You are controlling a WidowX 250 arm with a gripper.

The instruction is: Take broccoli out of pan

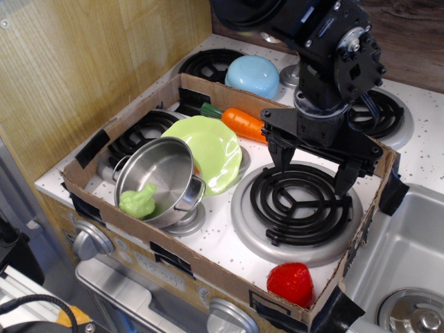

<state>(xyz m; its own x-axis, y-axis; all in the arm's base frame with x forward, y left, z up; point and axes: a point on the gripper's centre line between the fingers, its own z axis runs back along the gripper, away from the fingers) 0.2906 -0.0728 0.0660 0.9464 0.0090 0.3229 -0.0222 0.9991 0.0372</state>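
Observation:
The pale lime-green broccoli [138, 201] lies inside the shiny steel pan [166, 166], against its lower left rim. The pan is tilted and rests on the front left burner, leaning on the light-green plate [208, 147]. My black gripper [316, 173] hangs over the front right burner [298, 203], well to the right of the pan. Its two fingers are spread wide apart and hold nothing.
A low cardboard wall [229, 274] surrounds the front part of the toy stove. An orange carrot [241, 122] lies behind the plate. A light-blue bowl [253, 75] sits at the back. A red toy [290, 283] lies in the front right corner. A sink [402, 257] is to the right.

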